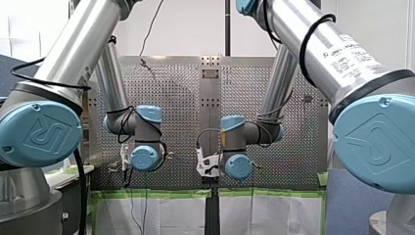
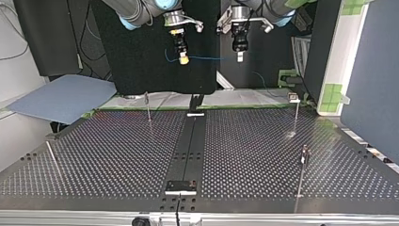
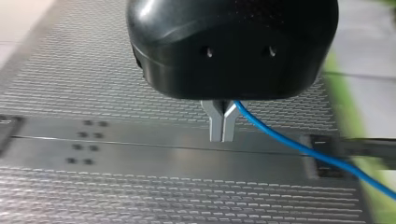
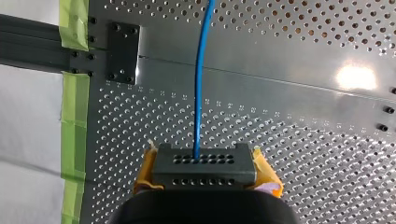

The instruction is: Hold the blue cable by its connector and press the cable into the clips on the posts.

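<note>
In the top view both grippers hang high above the far edge of the perforated table (image 2: 117, 155). A thin blue cable (image 2: 207, 59) runs level between them. My right gripper (image 2: 183, 57), with yellow pads, is shut on the cable's dark grey connector (image 4: 203, 168); in the right wrist view the cable (image 4: 198, 93) leaves the connector straight ahead. My left gripper (image 3: 222, 136) has its metal fingers shut on the cable (image 3: 299, 147), which trails off to one side. Thin posts with clips (image 2: 296, 115) (image 2: 302, 172) (image 2: 148, 107) stand on the table, well below both grippers.
A dark centre rail (image 2: 190, 141) with a black plate (image 2: 181, 186) splits the table. A slanted rod (image 2: 52, 160) stands at the top view's left. A grey-blue board (image 2: 61, 96) lies beyond that corner. Green tape (image 4: 74, 107) lines the table's edge.
</note>
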Motion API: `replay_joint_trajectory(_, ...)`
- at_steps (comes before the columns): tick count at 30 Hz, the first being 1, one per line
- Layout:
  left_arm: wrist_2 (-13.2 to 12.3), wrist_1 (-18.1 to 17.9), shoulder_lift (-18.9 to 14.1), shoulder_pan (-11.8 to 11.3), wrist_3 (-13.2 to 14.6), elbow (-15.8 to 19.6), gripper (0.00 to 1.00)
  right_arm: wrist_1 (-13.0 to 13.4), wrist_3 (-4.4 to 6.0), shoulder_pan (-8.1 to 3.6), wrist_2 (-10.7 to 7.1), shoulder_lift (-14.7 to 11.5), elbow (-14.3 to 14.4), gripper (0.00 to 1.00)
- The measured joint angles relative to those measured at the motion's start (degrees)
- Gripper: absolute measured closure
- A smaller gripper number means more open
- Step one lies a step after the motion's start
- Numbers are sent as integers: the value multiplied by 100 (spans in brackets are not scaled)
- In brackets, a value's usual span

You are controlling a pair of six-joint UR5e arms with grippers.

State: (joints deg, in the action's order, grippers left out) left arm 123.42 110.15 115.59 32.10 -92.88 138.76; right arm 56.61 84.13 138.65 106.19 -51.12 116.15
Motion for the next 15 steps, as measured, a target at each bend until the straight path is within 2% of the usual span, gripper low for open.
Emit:
replay_joint_trajectory(7,1,157,68,16,6,343,100,0,0,0,0,0,0,100)
replay_joint_trajectory(15,1,166,71,17,7,402,100,0,0,0,0,0,0,100)
